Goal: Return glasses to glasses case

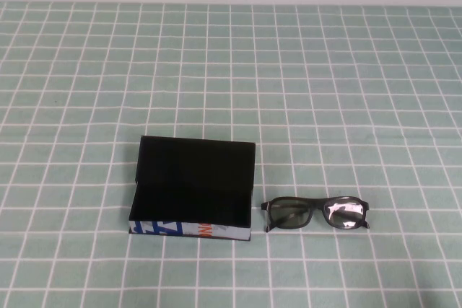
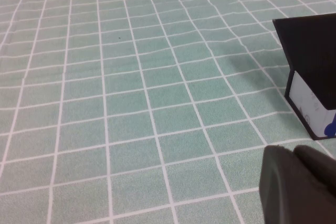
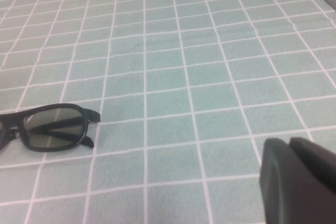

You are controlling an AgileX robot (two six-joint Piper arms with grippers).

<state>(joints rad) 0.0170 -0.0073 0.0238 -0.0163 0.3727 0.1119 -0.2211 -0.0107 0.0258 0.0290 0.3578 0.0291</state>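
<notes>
We see the glasses (image 1: 315, 213) near the tablecloth's (image 1: 346, 91) near edge, beside the open glasses case (image 1: 193, 187), apart from our closed, empty right gripper (image 3: 294, 179); the left gripper is closed and empty too.

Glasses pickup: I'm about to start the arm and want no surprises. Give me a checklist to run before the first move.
1. glasses case lid open, black inside showing: ok.
2. Case holds nothing: ok.
3. glasses lie on the tablecloth, apart from the case on its right: ok.
4. Nothing between glasses and case: ok.
5. right gripper shut, off the glasses, above the cloth: not ok for grasping, open first.
6. left gripper near the case, touching nothing; finger state: shut.
</notes>
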